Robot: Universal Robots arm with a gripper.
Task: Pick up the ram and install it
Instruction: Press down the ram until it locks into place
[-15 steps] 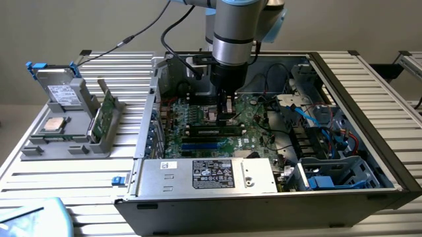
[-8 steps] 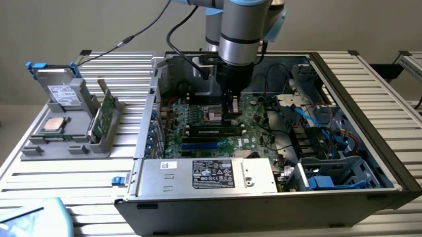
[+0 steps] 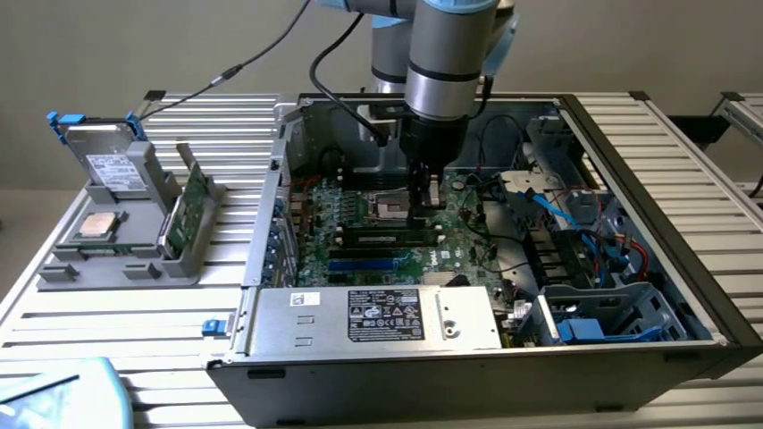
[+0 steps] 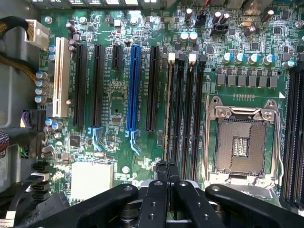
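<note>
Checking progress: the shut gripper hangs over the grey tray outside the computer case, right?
Not the tray. The shut gripper hangs inside the computer case, over the motherboard; the exterior view shows it.

— Any words to read?
— DELL on green motherboard. Tiny print and round marks on black sticker (image 3: 385,315) of grey metal power box (image 3: 459,322). Too small on white sticker (image 3: 116,170) of grey drive (image 3: 107,161).
</note>
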